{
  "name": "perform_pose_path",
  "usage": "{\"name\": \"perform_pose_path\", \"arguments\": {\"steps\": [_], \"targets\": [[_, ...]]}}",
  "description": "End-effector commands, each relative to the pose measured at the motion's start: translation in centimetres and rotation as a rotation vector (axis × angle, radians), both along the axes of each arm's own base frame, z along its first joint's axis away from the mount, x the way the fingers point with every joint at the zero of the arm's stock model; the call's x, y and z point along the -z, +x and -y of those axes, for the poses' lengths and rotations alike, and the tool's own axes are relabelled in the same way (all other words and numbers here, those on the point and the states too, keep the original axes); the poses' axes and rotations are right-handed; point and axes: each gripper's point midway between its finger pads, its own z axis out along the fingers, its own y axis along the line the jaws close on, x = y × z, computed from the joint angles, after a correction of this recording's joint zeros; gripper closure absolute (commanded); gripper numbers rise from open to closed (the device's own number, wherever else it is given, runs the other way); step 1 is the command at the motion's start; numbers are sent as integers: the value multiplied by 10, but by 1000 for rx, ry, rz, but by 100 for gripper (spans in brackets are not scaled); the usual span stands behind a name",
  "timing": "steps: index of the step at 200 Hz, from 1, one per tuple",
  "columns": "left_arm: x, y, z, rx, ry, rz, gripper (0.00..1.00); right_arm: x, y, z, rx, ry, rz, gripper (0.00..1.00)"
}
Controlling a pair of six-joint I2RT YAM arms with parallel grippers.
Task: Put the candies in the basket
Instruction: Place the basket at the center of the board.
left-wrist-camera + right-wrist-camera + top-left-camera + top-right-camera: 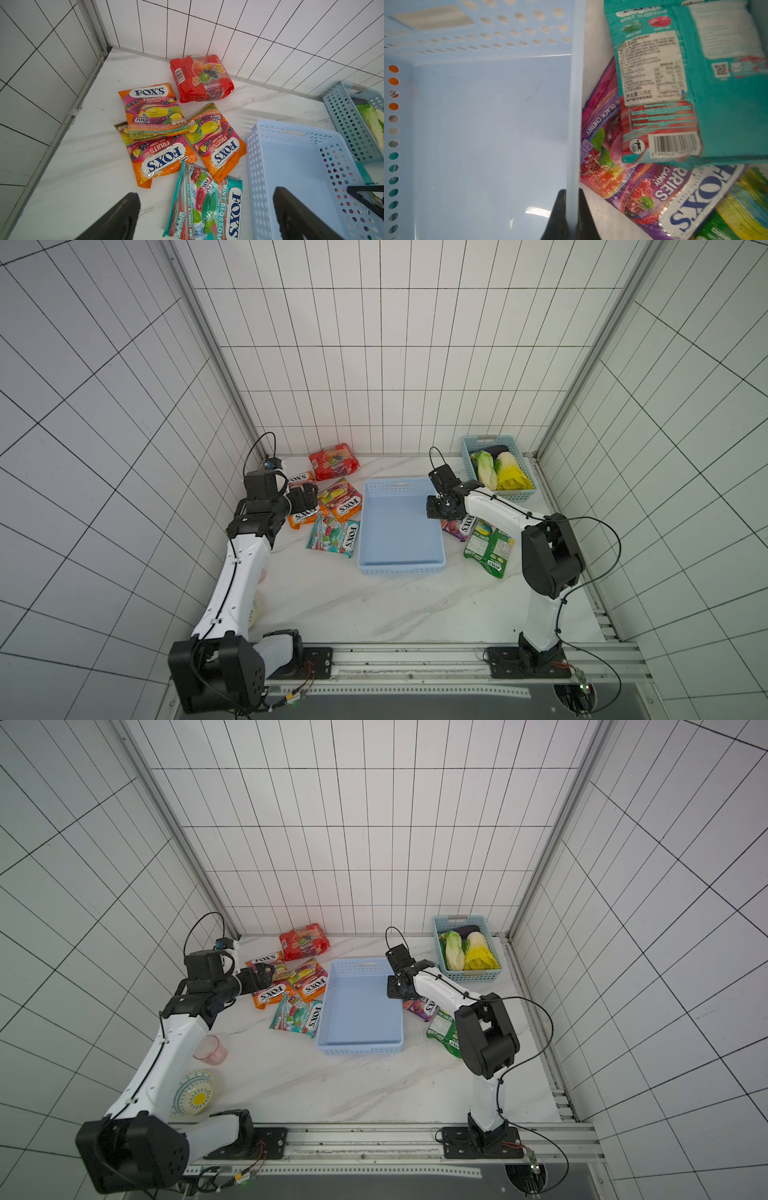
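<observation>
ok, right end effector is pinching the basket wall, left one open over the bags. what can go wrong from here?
1. The right end effector is shut on the wall of the pale blue basket. Any arm motion would likely drag the basket into the purple berries bag beside it.
2. The open left end effector is above the orange Fox's Fruits bags, which overlap. A pinch may lift two or drop one.

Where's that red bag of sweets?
In both top views the red candy bag lies by the back wall, behind the orange FOX'S bags, left of the pale blue basket.
</observation>
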Motion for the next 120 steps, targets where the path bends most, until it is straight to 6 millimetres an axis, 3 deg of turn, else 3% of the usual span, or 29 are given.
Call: {"name": "perform_pose_path", "arguments": {"steps": [1, 27, 77, 105, 120], "targets": [[-5, 1, 0, 8, 10, 21, 2, 3, -4, -16, -20, 12, -34, 100], [3, 0, 0, 18, 17, 9, 2, 5, -10, -19, -25, 40, -36, 100], [23, -9, -3, 24, 43, -58, 2, 0, -22, 1, -4, 9, -11, 100], [41, -21, 1, 54, 38, -122, 2, -16, -31, 10, -2, 32, 20, 67], [52, -26, 9, 95, 20, -148, 2, -28, -33, 10, -20, 57, 39, 58]]}}
